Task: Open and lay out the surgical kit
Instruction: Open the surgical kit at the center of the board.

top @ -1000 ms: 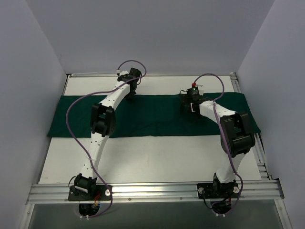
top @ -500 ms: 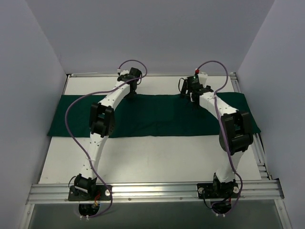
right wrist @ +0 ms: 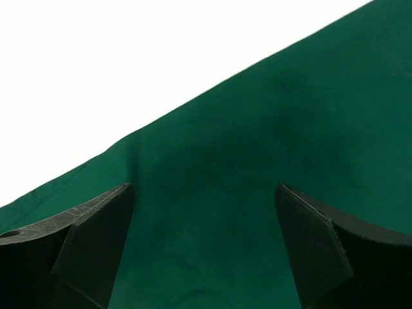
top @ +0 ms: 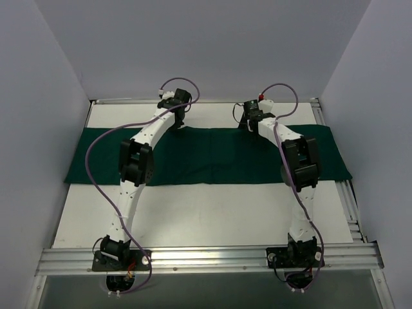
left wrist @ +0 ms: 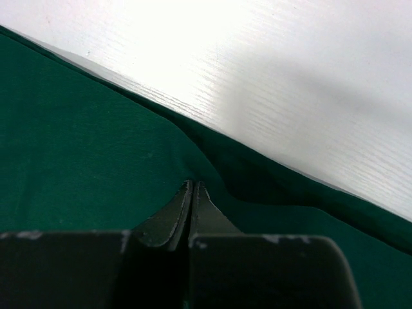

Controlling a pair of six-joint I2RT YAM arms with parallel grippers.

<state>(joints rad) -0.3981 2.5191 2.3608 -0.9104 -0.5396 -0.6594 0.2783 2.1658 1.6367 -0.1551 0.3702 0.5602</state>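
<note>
Top external view: a dark green cloth [top: 212, 158] lies flat as a long strip across the far half of the counter [top: 212, 212], running from near the left edge to the right edge. Both arms stretch forward from the near edge, elbows bent above the cloth and wrists tipped down at its far edge. The left gripper [top: 176, 126] sits on the cloth's far edge left of the middle. In the left wrist view its fingers [left wrist: 168, 219] are pressed together on a raised pinch of cloth. The right gripper [top: 248, 125] hangs over the far edge right of the middle, its fingers [right wrist: 96, 225] spread wide above the cloth, gripping nothing.
</note>
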